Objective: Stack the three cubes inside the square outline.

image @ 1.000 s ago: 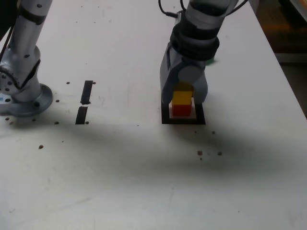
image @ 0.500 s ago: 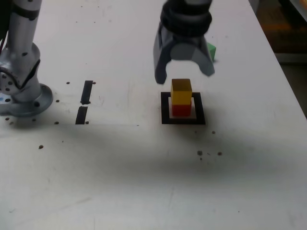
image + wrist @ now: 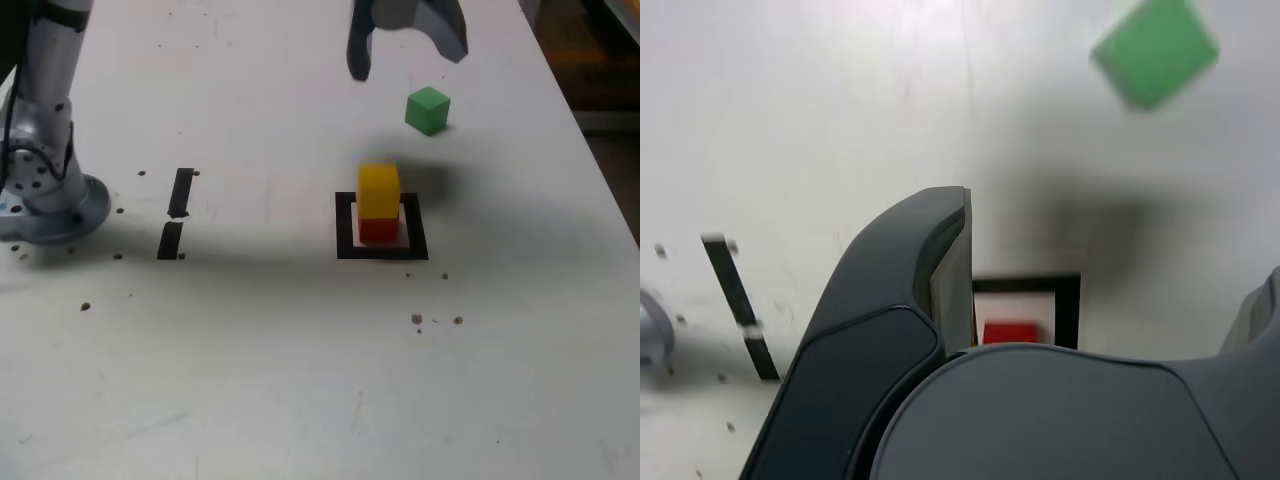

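Cubes first: the yellow cube (image 3: 379, 188) sits squarely on the red cube (image 3: 379, 229), and that pair stands inside the square outline (image 3: 345, 226) of black tape on the white table (image 3: 300, 380). The green cube (image 3: 428, 110) lies alone on the table, outside the outline, beyond it and a little toward the exterior view's right, well apart from the stack. My tool (image 3: 407, 48) hangs in the air above the table with its jaws spread wide and nothing between them (the exterior view shows bare table in the gap). It is beyond the stack, with the green cube just off to the exterior view's right and lower down. In the wrist view I see the green cube (image 3: 1154, 50), a corner of the outline (image 3: 1070, 300) and a sliver of the red cube (image 3: 1010, 331) past one dark finger (image 3: 940, 260). Two short black tape strips (image 3: 176, 213) lie toward the exterior view's left, near my arm's base (image 3: 50, 200)
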